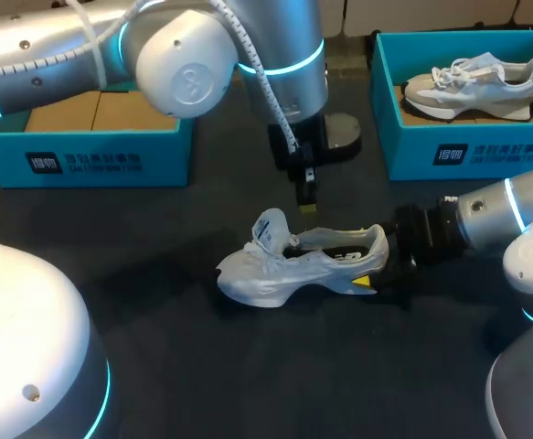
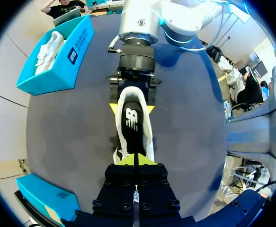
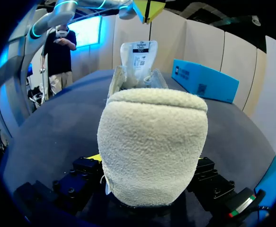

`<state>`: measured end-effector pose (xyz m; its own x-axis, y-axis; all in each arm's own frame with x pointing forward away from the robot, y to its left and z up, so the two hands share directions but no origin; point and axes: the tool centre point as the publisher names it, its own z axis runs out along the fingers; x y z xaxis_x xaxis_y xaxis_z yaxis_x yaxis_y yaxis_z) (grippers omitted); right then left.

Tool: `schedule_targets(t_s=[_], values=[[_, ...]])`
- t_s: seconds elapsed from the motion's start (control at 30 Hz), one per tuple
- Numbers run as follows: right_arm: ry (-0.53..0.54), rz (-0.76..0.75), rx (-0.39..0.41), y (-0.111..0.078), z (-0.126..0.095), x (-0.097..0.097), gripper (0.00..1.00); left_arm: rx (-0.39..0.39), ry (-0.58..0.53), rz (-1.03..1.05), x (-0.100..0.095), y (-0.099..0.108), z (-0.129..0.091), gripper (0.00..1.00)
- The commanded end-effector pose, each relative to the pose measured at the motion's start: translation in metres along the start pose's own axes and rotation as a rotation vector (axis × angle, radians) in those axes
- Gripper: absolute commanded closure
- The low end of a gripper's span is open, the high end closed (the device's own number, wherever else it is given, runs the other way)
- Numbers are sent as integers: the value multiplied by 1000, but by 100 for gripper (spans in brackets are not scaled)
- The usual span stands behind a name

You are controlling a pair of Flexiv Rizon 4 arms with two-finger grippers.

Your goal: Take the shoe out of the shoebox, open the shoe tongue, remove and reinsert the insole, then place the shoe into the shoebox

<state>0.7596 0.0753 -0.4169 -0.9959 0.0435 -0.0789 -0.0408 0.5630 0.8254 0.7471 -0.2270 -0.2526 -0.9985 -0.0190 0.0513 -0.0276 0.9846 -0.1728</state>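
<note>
Head view: white sneaker (image 1: 293,265) is laid on the table (image 1: 248,384), heel (image 1: 377,244) pinched by right gripper (image 1: 372,267). Left wrist view: left gripper (image 2: 135,160) is held over the sneaker, tips pressed together. Right wrist view: fleecy heel is seen clamped.

the shoe (image 3: 152,142) fills the middle of the right wrist view and hides most of the right gripper's fingertips; the left arm (image 1: 184,64) covers part of the left box (image 1: 92,151).

white shoe (image 1: 289,265) with a black insole (image 2: 133,111) bearing a white mark; grey-and-white shoe (image 1: 472,87) in a turquoise shoebox (image 1: 408,151) with a dark blue label (image 1: 472,154); dark grey desk (image 1: 202,366).
</note>
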Motion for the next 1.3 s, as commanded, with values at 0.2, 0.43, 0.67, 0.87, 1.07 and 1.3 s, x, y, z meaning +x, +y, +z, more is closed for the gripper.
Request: schedule_targets(t_s=[0.2, 0.43, 0.67, 0.87, 1.07, 1.3], values=[[-2, 0, 3, 0, 0, 0, 100, 0, 0, 0, 0, 0, 0, 100], [-2, 0, 3, 0, 0, 0, 100, 0, 0, 0, 0, 0, 0, 100], [-2, 0, 3, 0, 0, 0, 100, 0, 0, 0, 0, 0, 0, 100], [-2, 0, 3, 0, 0, 0, 100, 7, 10, 23, 2, -5, 8, 100], [-2, 0, 3, 0, 0, 0, 100, 7, 14, 62, 0, -14, 28, 100], [-2, 0, 3, 0, 0, 0, 100, 13, 50, 100, 1, -23, 59, 100]])
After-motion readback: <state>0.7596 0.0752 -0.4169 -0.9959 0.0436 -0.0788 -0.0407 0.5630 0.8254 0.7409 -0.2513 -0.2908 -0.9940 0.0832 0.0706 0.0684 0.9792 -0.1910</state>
